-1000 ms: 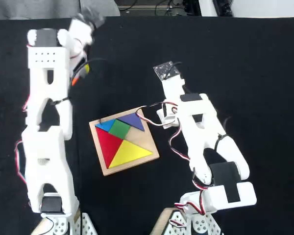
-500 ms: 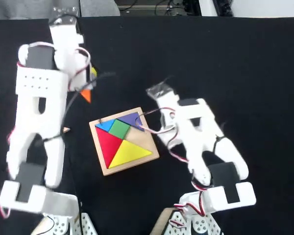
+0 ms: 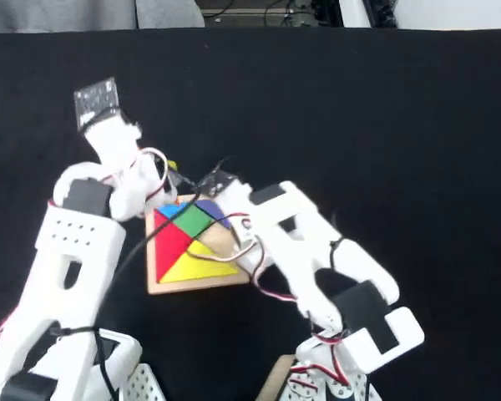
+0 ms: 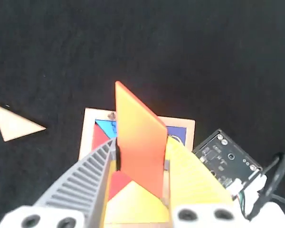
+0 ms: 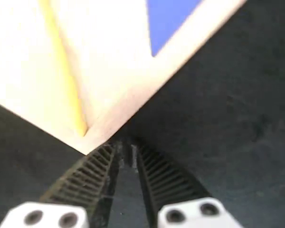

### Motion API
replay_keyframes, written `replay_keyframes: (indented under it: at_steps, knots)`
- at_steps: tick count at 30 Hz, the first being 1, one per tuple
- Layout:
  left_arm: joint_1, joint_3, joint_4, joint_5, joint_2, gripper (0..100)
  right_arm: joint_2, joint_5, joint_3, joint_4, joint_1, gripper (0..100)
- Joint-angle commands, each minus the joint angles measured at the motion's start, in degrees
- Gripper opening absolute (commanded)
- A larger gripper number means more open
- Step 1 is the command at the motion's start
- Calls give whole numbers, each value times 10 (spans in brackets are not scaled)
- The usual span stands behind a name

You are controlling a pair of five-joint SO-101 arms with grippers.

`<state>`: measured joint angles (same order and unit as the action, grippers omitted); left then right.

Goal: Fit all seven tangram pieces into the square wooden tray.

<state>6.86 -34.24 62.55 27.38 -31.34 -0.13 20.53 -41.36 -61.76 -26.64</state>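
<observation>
Seeing five pieces in the square wooden tray point(image 3: 192, 285): blue triangle point(image 3: 170, 210), green square point(image 3: 192, 220), purple piece point(image 3: 214, 210), red triangle point(image 3: 169, 242), yellow triangle point(image 3: 194, 266). Left gripper point(image 4: 140, 164) pinches the orange parallelogram point(image 4: 137, 137) upright above the tray. I read the right gripper point(image 5: 126, 148) as pressed together, tips at a tray corner. A plain wood triangle point(image 4: 15, 126) lies on the black table point(image 3: 384, 125), apart from the tray.

Two white, blocky arms here. The left arm point(image 3: 67, 259) shows a grid of small holes point(image 3: 71, 227); the right arm point(image 3: 305, 251) wears black motor blocks point(image 3: 361, 302) and looping red, white and black cables point(image 3: 324, 344). Left gripper point(image 4: 140, 142): one ribbed grey finger point(image 4: 80, 185), one smooth yellow. Right gripper point(image 5: 126, 149): twin ribbed dark-grey fingers point(image 5: 80, 185). White bases, dark screw holes point(image 4: 31, 221). A speckled black circuit board point(image 3: 96, 98) sits on the left wrist.
</observation>
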Motion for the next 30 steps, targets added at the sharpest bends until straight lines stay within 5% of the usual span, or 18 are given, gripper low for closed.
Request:
replay_keyframes:
  at_steps: [1,9,13,19,30]
  knots:
    - [14,-67,-68,7,-36,30,-20,-36,25,1,-52,11]
    - [-18,-66,-46,7,-41,30,-30,-76,44,18,-59,11]
    - [-19,-63,-29,-19,-42,30,-108,-73,37,-20,50,11]
    - [141,-116,-37,-39,-36,30,-267,-78,3,-14,208,11]
    - [172,-206,-119,12,-36,113,-305,-73,-84,62,198,11]
